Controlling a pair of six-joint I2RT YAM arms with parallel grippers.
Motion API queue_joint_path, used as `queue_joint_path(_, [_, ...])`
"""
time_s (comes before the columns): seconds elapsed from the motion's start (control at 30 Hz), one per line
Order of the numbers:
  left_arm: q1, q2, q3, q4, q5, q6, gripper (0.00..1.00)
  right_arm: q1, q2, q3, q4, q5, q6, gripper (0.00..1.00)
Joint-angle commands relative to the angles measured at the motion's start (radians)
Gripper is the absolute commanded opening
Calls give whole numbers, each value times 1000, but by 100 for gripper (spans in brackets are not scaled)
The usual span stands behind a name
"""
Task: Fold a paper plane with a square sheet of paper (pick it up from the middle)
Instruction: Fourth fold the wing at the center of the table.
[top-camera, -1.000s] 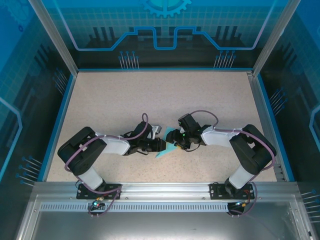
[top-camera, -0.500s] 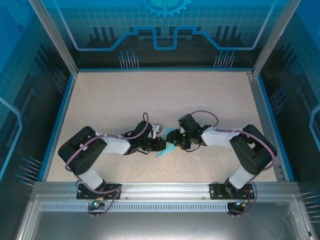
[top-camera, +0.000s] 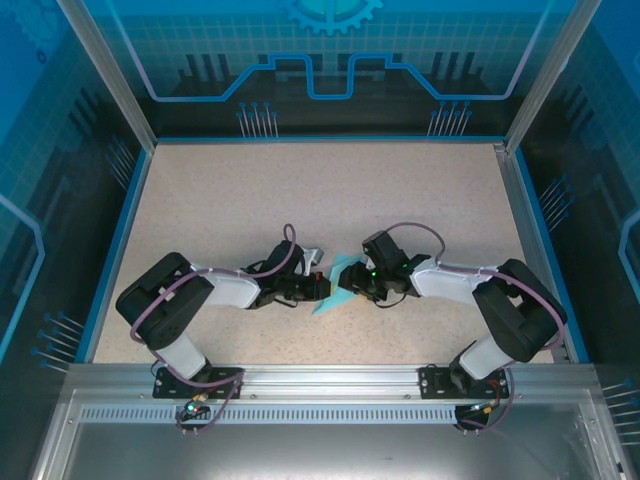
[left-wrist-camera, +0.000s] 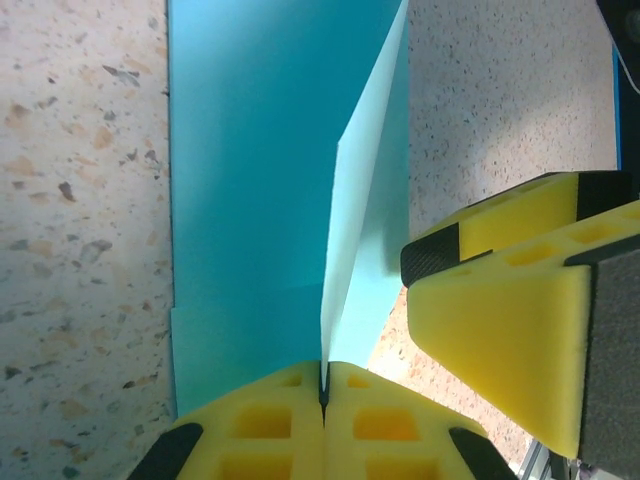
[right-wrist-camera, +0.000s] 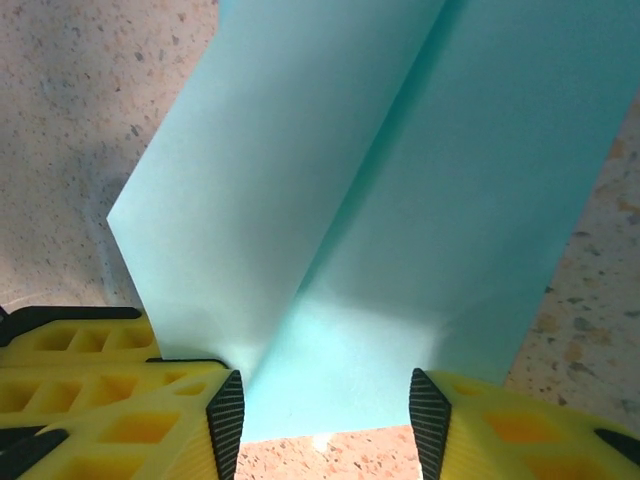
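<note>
- Landmark: the left gripper (left-wrist-camera: 323, 385), low over the middle of the table (top-camera: 300, 190).
- Left gripper state: clenched. Its two yellow pads meet with no gap, and a thin paper edge is nipped in the seam between them.
- Location of the square sheet of paper (left-wrist-camera: 250, 150): one end is at the left gripper, and the sheet runs away from the fingertips. Most of it lies flat on the table. A paler flap (left-wrist-camera: 365, 200) rises from the pinch point and stands nearly on edge.
- Right gripper (right-wrist-camera: 328, 408): just beside the left gripper, on its right, facing it across the sheet. The jaws stand apart, with one black-tipped finger at each side of the sheet's near end.
- Work done, as judged: an early fold stage. One long crease (right-wrist-camera: 370, 170) runs down the sheet, and one half is lifted along it.
- Work left, as judged: no pointed nose and no triangular wings are formed. The paper plane remains to be shaped, which is most of the folding sequence.
- Not determinable: whether the right gripper's pads press the sheet's edges or merely flank them.
- Not determinable: from above, both grippers cover the sheet. A few cyan slivers show around the left gripper, so the outline cannot be read there.
- Cut off: both wrist views crop the far end of the sheet, so any corner folds there cannot be confirmed.
</note>
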Motion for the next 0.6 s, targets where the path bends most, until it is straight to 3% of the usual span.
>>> queue_joint_path(0.0, [9,-10,-4,25,18,-24,3,-9,8,5,37,-14,-20,50])
queue_joint_path(0.57, [12,-6,0,13,37,-22,8,-9,99,62,12,-10,-33,55])
